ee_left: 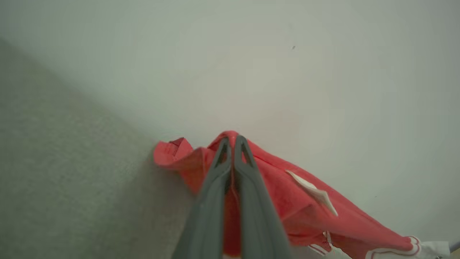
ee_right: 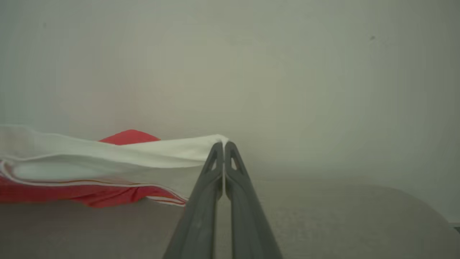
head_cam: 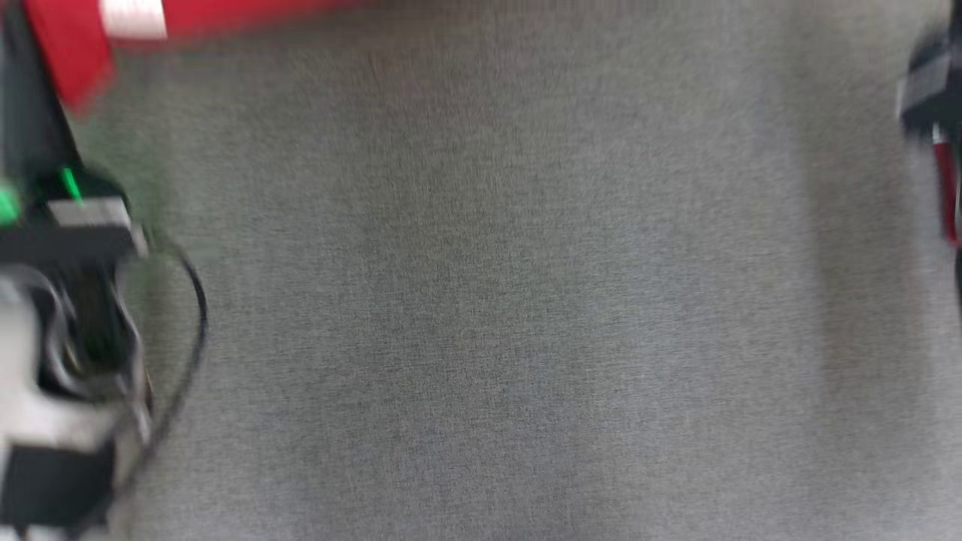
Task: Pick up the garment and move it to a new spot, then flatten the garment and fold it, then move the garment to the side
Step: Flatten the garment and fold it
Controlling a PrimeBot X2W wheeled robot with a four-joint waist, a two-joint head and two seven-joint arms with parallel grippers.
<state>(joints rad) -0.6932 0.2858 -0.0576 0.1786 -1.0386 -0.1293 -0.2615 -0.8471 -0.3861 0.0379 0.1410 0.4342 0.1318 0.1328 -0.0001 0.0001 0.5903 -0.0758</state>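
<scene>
One garment [ee_left: 309,212], red with white trim, hangs between two grippers, both pinched shut on it: the left gripper [ee_left: 233,138] has a red edge at its fingertips, and the right gripper [ee_right: 223,144] has a white edge. Around them I see one grey table [head_cam: 481,300], one pale wall [ee_left: 251,54] behind it, and one black cable [head_cam: 197,300] looping beside the left arm. The cloth trails sideways from each pair of tips, sagging low over the table's far side, and the blurred head view catches it at the top left.
</scene>
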